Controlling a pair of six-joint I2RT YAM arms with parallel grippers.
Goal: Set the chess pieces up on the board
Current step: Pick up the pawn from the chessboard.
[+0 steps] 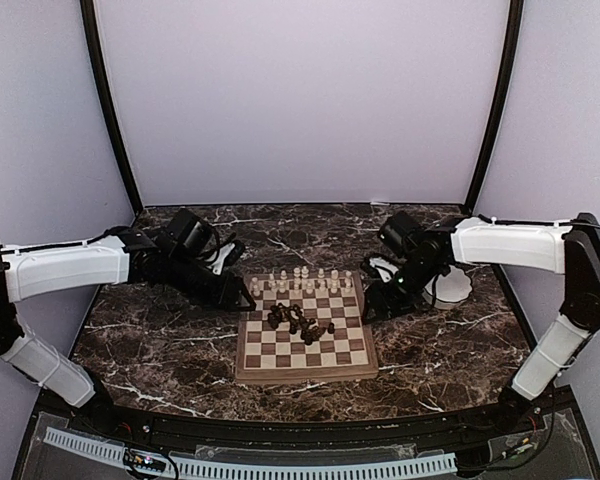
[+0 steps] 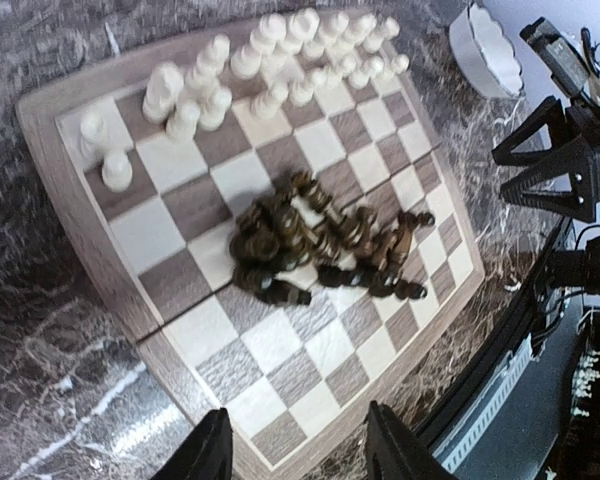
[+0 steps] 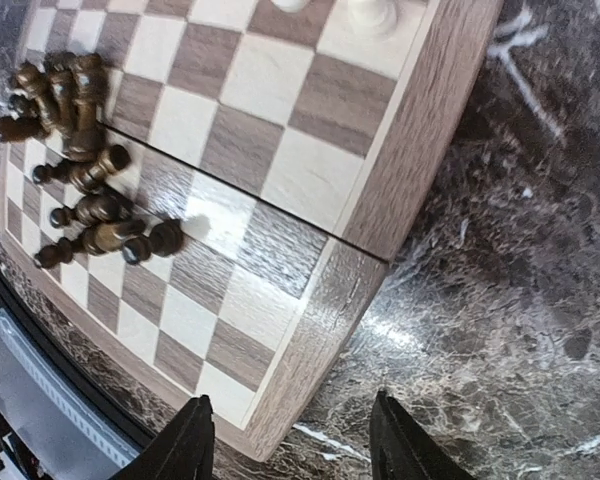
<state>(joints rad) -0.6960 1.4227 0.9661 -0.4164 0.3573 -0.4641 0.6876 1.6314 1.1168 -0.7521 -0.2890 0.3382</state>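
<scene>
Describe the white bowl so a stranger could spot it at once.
Start at the chessboard on the dark marble table. Past its far right corner, beside the right arm, sits the bowl. It alone has a scalloped rim and stands off the board.

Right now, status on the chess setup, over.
Left gripper, right gripper open, empty. Pale pieces standing, far rows; dark pieces heaped at board centre. Nothing blocking.

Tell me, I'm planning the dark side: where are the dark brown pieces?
In the top view, the dark brown pieces lie heaped on the middle squares of the board, just nearer than the cream pieces standing along its far rows.
</scene>
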